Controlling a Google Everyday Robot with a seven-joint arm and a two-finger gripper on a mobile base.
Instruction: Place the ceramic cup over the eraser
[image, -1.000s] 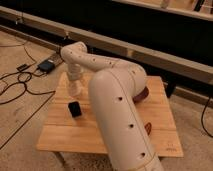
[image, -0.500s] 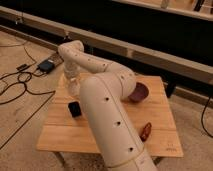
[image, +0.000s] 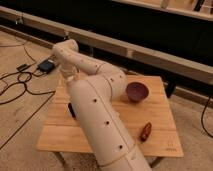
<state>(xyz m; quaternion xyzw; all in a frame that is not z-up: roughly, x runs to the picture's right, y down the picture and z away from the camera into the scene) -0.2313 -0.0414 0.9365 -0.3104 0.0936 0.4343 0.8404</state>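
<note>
The gripper (image: 70, 81) hangs at the end of the downturned wrist, above the left rear part of the one wooden table (image: 165, 115). The thick near link of the single arm (image: 100, 115) covers most of it, but it is partly open; I cannot tell whether it is clamped on anything. One eraser (image: 71, 109) shows as a black sliver on the table's left side, just beside the arm's edge and below the gripper. The ceramic cup cannot be made out, as the arm hides that area. One dark maroon bowl (image: 136, 92) stands upright near the right rear. One reddish-brown oblong object (image: 145, 132) lies near the right front, well apart from the bowl. On the floor (image: 20, 125) to the left lie one dark box (image: 46, 65) and several cables (image: 15, 85).
</note>
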